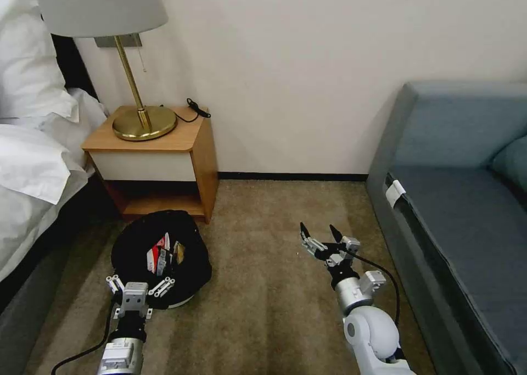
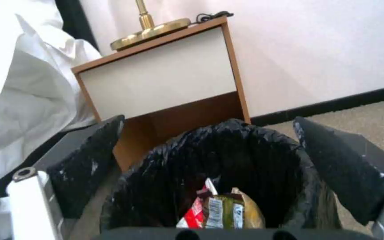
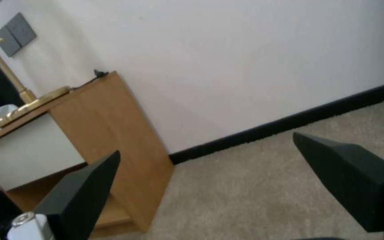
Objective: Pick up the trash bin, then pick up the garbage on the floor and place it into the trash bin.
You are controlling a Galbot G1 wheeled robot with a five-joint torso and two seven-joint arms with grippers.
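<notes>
The trash bin (image 1: 162, 259), lined with a crinkled black bag, is sitting on the carpet (image 1: 263, 309) in the lower left of the head view, just in front of the wooden nightstand (image 1: 159, 161). Inside it, a red-and-white snack packet (image 1: 160, 251) and a yellowish wrapper (image 2: 234, 211) are lying together. The left gripper (image 1: 140, 287) is hovering at the bin's near rim with its fingers (image 2: 90, 166) spread wide, flanking the bag's opening without clamping it. The right gripper (image 1: 320, 234) is hanging over bare carpet in the lower centre-right, fingers parted and holding nothing, near the grey-blue sofa (image 1: 455, 199).
</notes>
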